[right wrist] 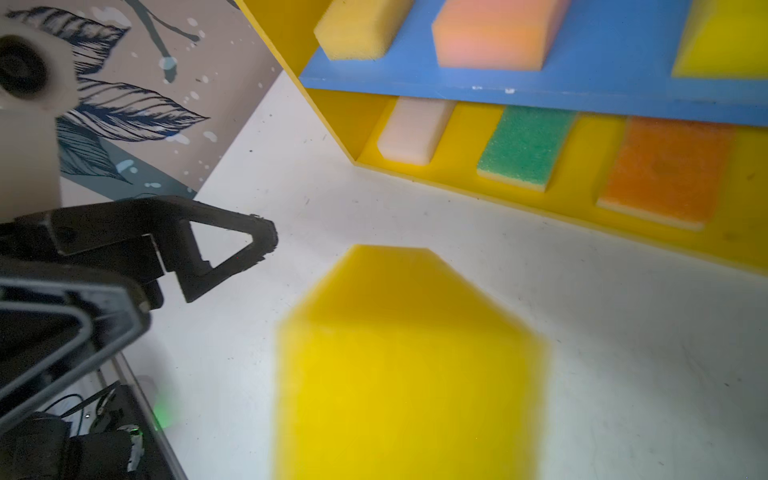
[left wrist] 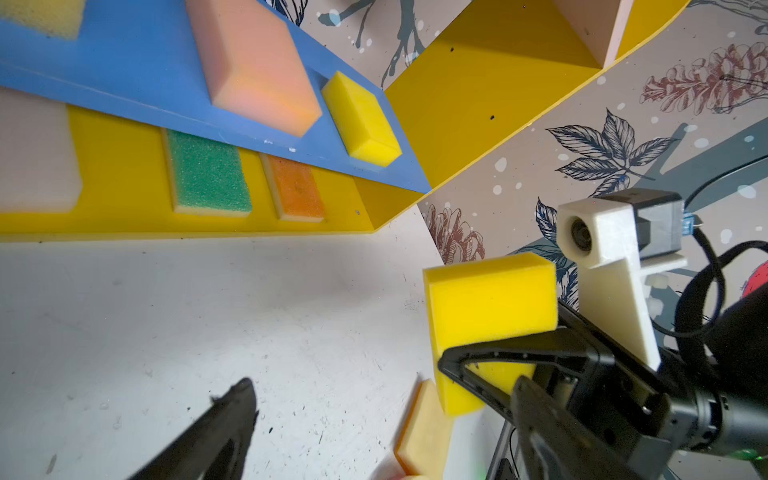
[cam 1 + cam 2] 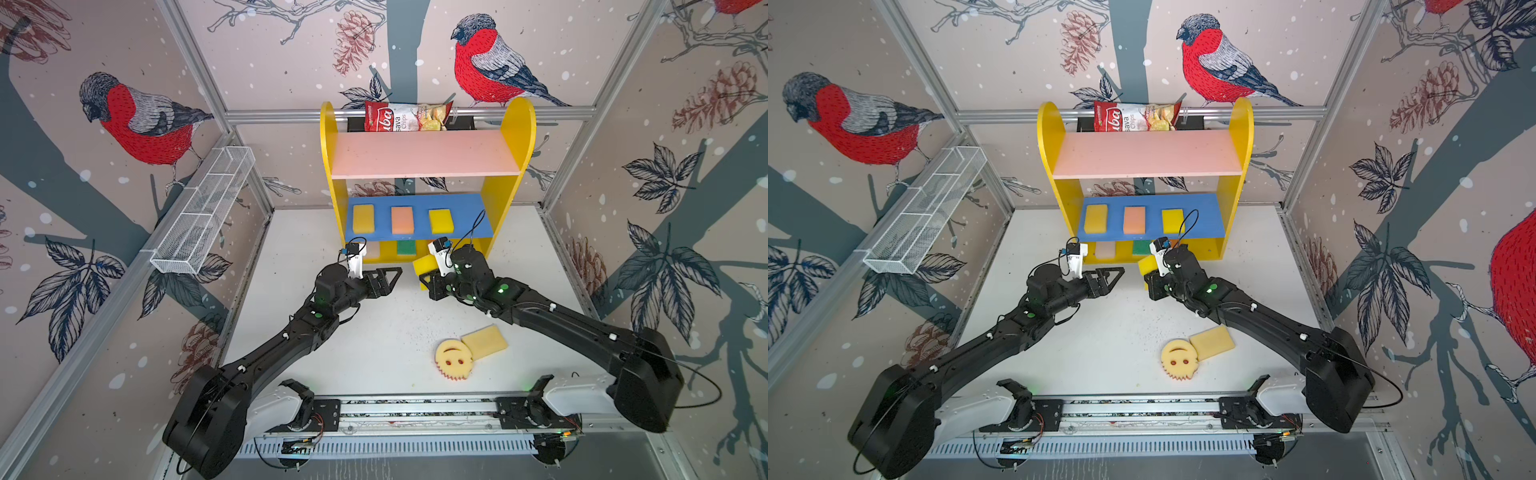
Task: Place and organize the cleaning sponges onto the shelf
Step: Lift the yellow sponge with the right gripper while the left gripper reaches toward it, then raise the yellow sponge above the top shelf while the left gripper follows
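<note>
In front of the shelf (image 3: 514, 137), right gripper (image 3: 427, 277) pinches a yellow sponge (image 3: 423, 262) near one end. Left gripper (image 3: 393, 281) wide, empty, just beside. Foam: light, squashy, not slippery, I'd judge; take mid-body, gently. Smiley sponge (image 3: 453, 359), cream sponge (image 3: 486, 341) loose on table (image 3: 374, 353).

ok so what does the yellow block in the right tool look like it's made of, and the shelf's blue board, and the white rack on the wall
Yellow block: probably soft foam, matte, with fine-pored faces and slightly rounded edges.
Blue board: smooth, flat and evenly coloured; painted wood or plastic sheet, cannot tell which.
White rack: fine wire mesh, seemingly metal coated white; the wall shows through it.
</note>
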Robot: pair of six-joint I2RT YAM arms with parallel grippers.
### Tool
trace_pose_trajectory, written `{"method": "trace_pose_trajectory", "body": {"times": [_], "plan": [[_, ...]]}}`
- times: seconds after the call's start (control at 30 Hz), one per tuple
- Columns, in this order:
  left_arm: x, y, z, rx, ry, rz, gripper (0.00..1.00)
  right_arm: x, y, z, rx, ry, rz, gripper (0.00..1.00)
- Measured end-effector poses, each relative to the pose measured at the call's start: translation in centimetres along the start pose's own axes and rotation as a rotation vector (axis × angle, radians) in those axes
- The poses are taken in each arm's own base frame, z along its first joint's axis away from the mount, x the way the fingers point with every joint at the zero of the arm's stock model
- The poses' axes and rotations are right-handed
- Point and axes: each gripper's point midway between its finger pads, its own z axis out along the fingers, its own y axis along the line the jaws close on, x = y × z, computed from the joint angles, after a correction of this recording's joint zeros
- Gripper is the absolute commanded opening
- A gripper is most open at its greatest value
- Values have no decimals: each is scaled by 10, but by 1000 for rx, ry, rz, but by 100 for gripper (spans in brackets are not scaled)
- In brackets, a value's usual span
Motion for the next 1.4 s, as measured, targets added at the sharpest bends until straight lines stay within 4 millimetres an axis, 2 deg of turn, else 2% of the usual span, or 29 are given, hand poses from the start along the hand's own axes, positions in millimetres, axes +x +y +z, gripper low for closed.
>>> {"method": "trace_pose_trajectory", "body": {"times": [0.27, 0.37, 0.9, 0.97, 1.13, 1.27, 1.33, 1.4], "plan": [[-7, -23, -5, 100, -18, 3, 97, -14, 7, -23, -127, -63, 25, 15], [-6, -30, -5, 140, -7, -10, 96, -22, 18, -32, -203, -90, 27, 15], [-8, -73, 3, 339, 20, -30, 92, -23, 63, -46, -490, -82, 26, 15], [-9, -77, 6, 352, 27, -36, 84, -22, 68, -44, -516, -70, 31, 15], [-13, -86, 11, 388, 31, -35, 47, -22, 77, -40, -559, -44, 26, 18], [-15, -89, 9, 397, 27, -37, 24, -19, 77, -39, -562, -28, 31, 20], [-16, -92, 7, 403, 22, -33, 11, -20, 79, -42, -569, -31, 27, 23], [-17, -96, 4, 411, 17, -26, 1, -20, 81, -44, -574, -34, 23, 27]]}}
